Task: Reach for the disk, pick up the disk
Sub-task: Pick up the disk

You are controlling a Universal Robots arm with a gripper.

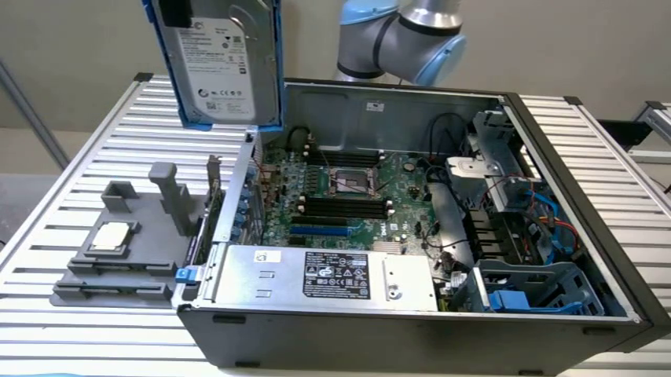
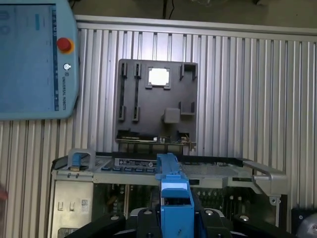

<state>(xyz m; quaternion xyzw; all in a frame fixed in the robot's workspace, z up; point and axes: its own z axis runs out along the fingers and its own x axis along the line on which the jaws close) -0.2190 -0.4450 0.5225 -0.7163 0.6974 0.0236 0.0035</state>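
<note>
The gripper [image 2: 176,220] had its dark fingers [image 2: 144,218] closed partway on the blue carrier of the disk [image 1: 222,67], one finger on each side of the frame, so the drive sat clamped between them rather than lying off to any side. In the wrist view the carrier ran edge-on, straight out from between the fingers. In the exterior view the disk hung upright, its long axis near vertical and tipped a little, white label facing the camera, lifted well clear above the corner of the open computer case [image 1: 419,330] at the exterior view's left. Nothing touched it from below.

Counting outward: one disk in the air and one arm [image 1: 404,35] bending in from behind the case. Inside the case lay one motherboard [image 1: 346,192] and one silver power supply [image 1: 325,275] with a black label, plus a grey drive cage [image 1: 545,287] at the exterior view's right holding blue plastic pieces. Beside the case, on the ribbed metal surface [image 1: 63,204], stood one grey fixture [image 1: 126,251] carrying one small square silver chip [image 1: 110,237]. One teach pendant [image 2: 34,59] with a red button lay on the surface left of the fixture in the wrist view.
</note>
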